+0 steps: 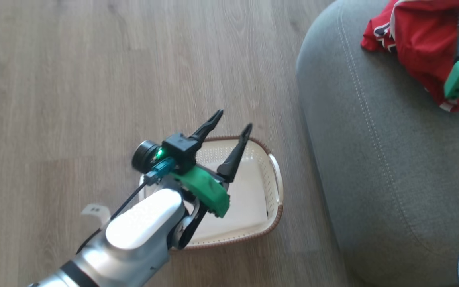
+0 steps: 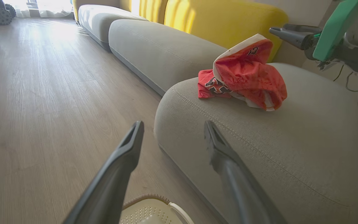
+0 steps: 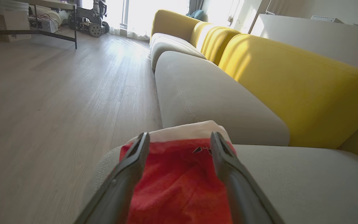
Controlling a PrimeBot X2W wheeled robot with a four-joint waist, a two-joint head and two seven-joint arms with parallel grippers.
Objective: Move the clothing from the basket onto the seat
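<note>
Your left claw (image 1: 234, 120) stands wide open and holds nothing. Its two long, dark, tapering fingers hang over the basket (image 1: 271, 179), which sits on the floor (image 1: 94, 79) just beside the rounded corner of the seat (image 1: 373, 159). The basket is a rounded rectangle of cream plastic. Rows of small holes pierce its walls, its rim is a brown woven-look band, and its smooth pale bottom shows. The floor is grey-brown wood-grain plank.

Your right claw (image 3: 180, 135) is spread apart too, its fingers poised above the clothing (image 3: 179, 183) without closing on it. In the left wrist view it sits clear of the heap. The clothing lies crumpled on the seat, near the cushion's front edge. It is red, faintly grainy fabric with a broad white band and a bit of black lettering. The seat is grey woven cloth, plump and rounded, with double rows of pale stitching along its edge. Behind it rise smooth, bulging yellow backrests (image 3: 291, 84).
</note>
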